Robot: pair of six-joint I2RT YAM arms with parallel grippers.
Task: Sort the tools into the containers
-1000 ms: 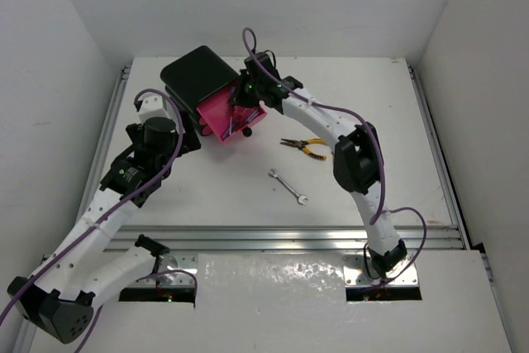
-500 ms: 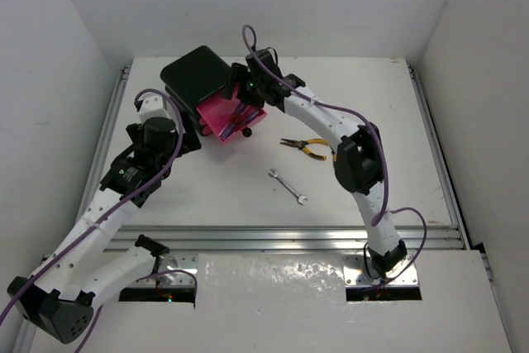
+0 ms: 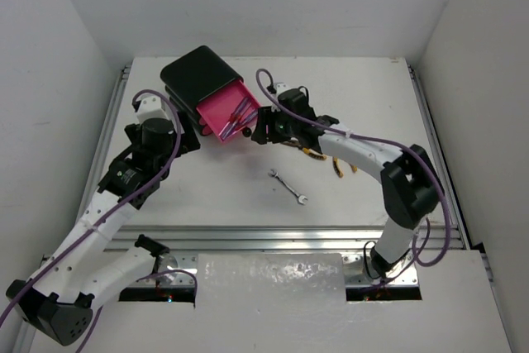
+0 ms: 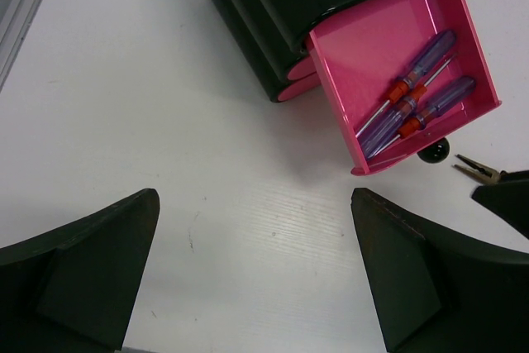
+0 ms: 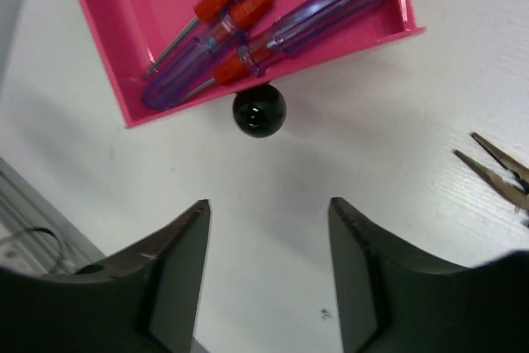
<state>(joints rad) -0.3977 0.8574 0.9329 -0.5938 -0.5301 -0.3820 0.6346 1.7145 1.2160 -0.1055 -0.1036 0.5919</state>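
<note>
Right pincer (image 5: 269, 204) hovers just short of the small round black knob (image 5: 259, 111) on the pulled-out magenta-pink plastic drawer (image 5: 99, 31), with three red-and-blue-handled screwdrivers (image 5: 248, 43) lying in it just beyond. Yellow-and-black-handled pliers (image 4: 478, 171) rest near one side of the pincer, and a thin silver wrench (image 3: 288, 186) lies nearer the robot's base on the white table (image 3: 372, 97). An off-centre push could slip past the knob, skewing the drawer or shoving the glossy black box (image 3: 197, 76). Its jaws stand wide apart, gripping and touching nothing. The left pincer (image 4: 254, 204), likewise wide open and empty, hangs near the box.
</note>
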